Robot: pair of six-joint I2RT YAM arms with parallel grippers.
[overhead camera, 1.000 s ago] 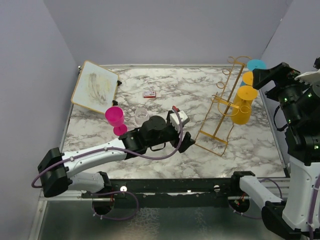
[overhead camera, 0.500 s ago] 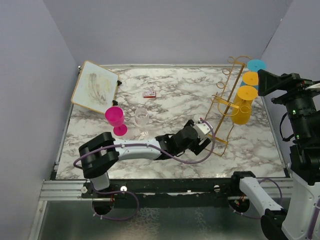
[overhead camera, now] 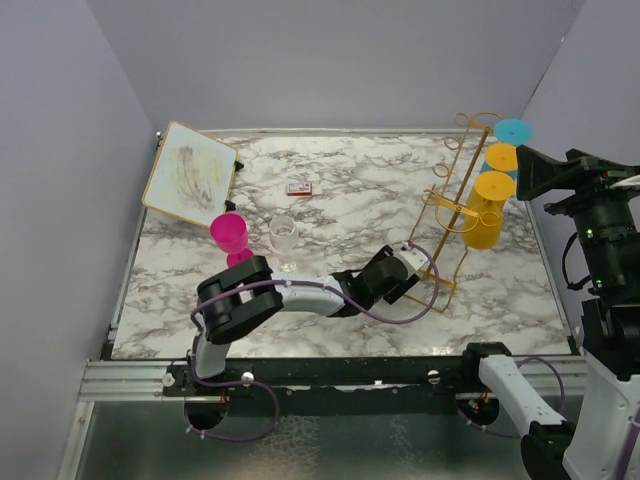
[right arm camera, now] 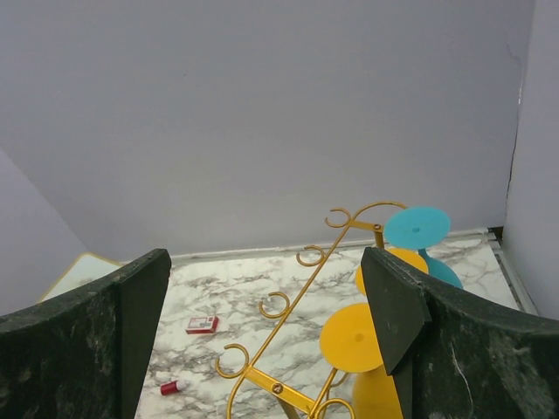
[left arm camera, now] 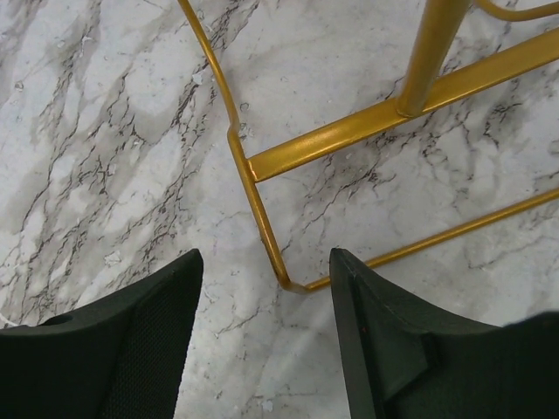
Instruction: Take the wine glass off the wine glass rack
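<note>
The gold wire wine glass rack (overhead camera: 452,205) stands at the right of the marble table. Upside down on its right side hang a yellow wine glass (overhead camera: 486,214), a second yellow one (overhead camera: 499,156) and a teal one (overhead camera: 512,130). My left gripper (overhead camera: 413,266) lies low at the rack's near foot. In the left wrist view it (left arm camera: 266,257) is open, and the base wire's corner (left arm camera: 284,278) lies between the fingertips, touching neither. My right gripper (overhead camera: 532,172) hovers open, high and right of the hanging glasses. Its wrist view (right arm camera: 266,262) looks down on the rack (right arm camera: 295,307) and a yellow foot (right arm camera: 354,339).
A pink glass (overhead camera: 231,240) and a clear glass (overhead camera: 284,237) stand on the table at the left. A framed whiteboard (overhead camera: 190,172) leans at the back left. A small red box (overhead camera: 298,188) lies mid-table. Walls close the left, back and right sides.
My left arm has come down to the rack's near foot, and its jaws have narrowed. My right gripper has drawn slightly right.
</note>
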